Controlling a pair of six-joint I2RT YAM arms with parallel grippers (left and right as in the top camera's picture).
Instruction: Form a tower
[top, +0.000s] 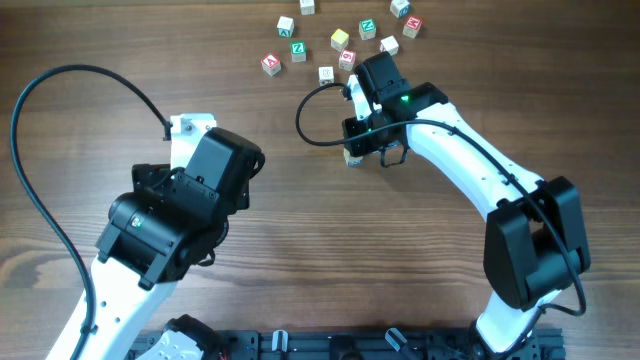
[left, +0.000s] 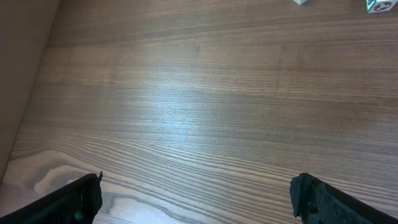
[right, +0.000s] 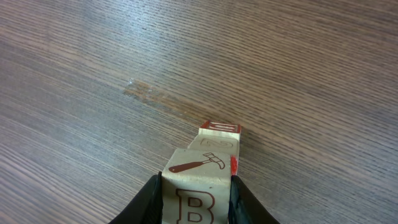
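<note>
Your right arm reaches from the lower right of the overhead view up and left to just above centre, with its wrist tipped down at the table. The right gripper is closed most of the way, its fingers pinching the top cube of the tower by its sides. A red-edged cube shows just past it; you cannot tell whether the two touch.

Your left arm is folded at centre left. The left gripper is spread wide and holds nothing. In its wrist view, the table's edge runs down the left side.

The loose cubes lie near the top edge of the overhead view. Bare wood lies left of and below the tower.
</note>
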